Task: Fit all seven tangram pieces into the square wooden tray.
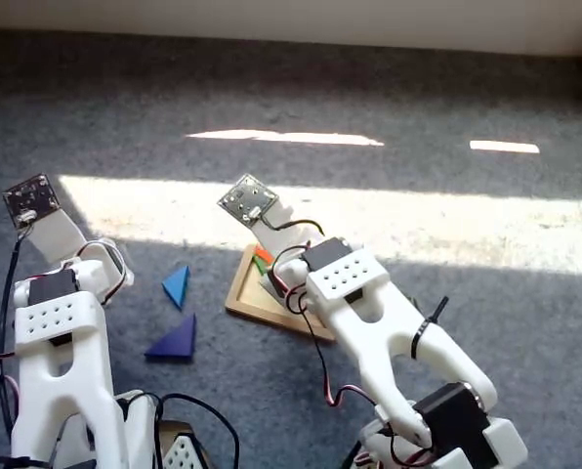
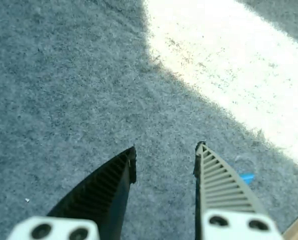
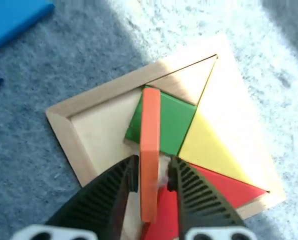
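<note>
The right gripper (image 3: 153, 166) is pinched narrow on the orange piece (image 3: 150, 145), holding it on edge right over the wooden tray (image 3: 109, 87), which sits just right of centre in the overhead frame. Its far end hangs over the green square (image 3: 176, 125), but I can't tell whether it touches.

This looks like the placing step, and my read is that it needs care. The piece has to tip from upright to flat. I'd bring it down over the bare wood beside the green square and turn the wrist so a long edge lines up with a neighbour. Only then should the fingers part. Let go too high or askew and it could land on top of the green square or ride up the rim.

Inside the tray, the green square sits near the middle. The yellow triangle (image 3: 209, 150) lies flush against it, and the red triangle (image 3: 231, 191) runs along the yellow one's other side. Two patches of bare wood show: a wedge at one corner and a broad area beside the green.

On the grey carpet (image 1: 418, 88), lower left of the overhead frame, lie the light blue triangle (image 1: 177, 285) and the dark blue triangle (image 1: 174, 340), between the two arms. The left gripper (image 2: 166, 148) hangs at the left of that frame, fingers moderately apart, holding nothing.
</note>
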Robot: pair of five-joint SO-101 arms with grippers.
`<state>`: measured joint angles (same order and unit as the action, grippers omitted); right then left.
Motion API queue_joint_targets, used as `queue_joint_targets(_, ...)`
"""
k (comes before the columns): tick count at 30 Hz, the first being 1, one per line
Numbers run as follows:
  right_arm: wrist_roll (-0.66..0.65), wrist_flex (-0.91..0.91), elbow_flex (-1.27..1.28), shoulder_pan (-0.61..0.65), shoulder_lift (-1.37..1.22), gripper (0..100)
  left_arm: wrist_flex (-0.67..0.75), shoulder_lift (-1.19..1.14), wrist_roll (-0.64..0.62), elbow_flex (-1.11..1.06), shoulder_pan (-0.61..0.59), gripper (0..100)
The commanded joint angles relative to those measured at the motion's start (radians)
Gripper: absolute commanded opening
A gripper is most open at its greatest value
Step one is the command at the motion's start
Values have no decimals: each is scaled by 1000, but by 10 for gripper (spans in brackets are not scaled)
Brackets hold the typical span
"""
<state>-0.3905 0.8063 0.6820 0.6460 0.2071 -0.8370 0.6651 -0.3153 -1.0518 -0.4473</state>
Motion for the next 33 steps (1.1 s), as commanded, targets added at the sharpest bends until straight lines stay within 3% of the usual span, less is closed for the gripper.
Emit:
queue_joint_targets(1, -11, -19, 10, -13, 7, 203, 11, 24, -8, 53, -7, 197)
queue_joint_targets(8, -11, -15, 28, -12, 16, 199, 11, 24, -6, 53, -5, 197)
queue_joint_targets(14, -11, 82, 19, 24, 19, 122, 11, 24, -6, 53, -5, 197)
queue_joint_targets(22, -8, 96, 22, 127, 18, 120, 11, 24, -6, 53, -5, 197)
queue_joint_targets(33, -3, 173, -44, 128, 85, 111, 11, 24, -6, 53, -5, 197)
